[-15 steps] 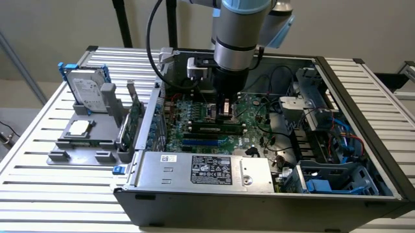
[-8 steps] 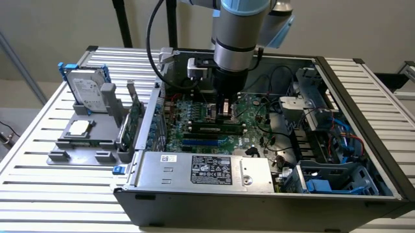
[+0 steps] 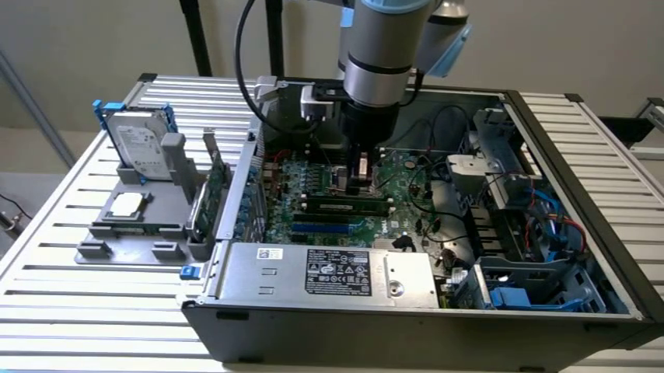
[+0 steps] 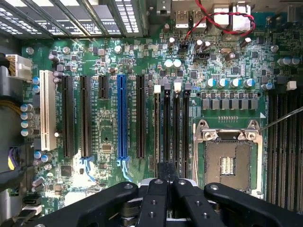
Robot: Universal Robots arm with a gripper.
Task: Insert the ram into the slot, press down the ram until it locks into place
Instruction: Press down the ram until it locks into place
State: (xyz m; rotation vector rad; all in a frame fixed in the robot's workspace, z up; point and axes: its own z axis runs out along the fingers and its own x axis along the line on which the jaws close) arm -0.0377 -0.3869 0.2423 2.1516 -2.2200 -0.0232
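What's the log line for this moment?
hand low over slots | ram along one, under hand | lock: cannot tell

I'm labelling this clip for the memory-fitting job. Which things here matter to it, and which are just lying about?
Job in hand: gripper, low over the board; ram, at the black memory slots.

Lying about: hard drive, outside the case; blue socket; processor socket; power supply.
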